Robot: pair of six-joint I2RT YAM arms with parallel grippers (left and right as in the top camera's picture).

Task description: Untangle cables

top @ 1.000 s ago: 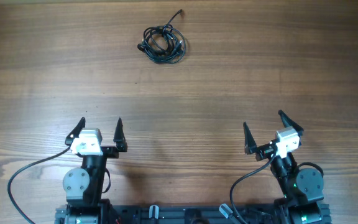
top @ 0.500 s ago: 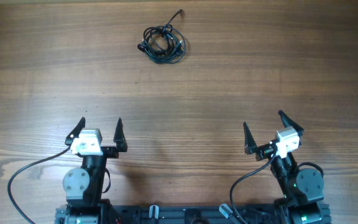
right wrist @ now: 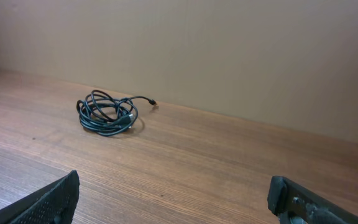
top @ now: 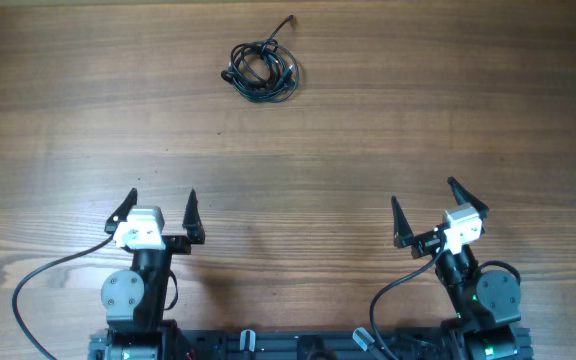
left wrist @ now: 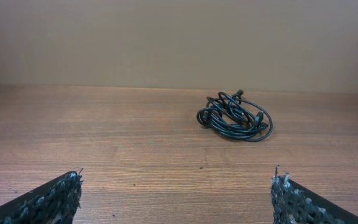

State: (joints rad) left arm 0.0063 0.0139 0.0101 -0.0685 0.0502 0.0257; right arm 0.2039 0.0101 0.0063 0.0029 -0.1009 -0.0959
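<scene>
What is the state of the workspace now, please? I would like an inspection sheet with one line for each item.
Surface: wooden table, bare wood grain.
Job's things: cables, one tangled black bundle at the far side, left of centre; one plug end sticks out of it; nothing touches the bundle.
Clutter: nothing seen.
Grippers: left gripper and right gripper are both open and empty, at the near side, well apart from the bundle.
Cables: arm wires, thicker and black, loop out from the arm bases at the near edge, apart from the bundle.
Surroundings: plain beige wall behind the table.
</scene>
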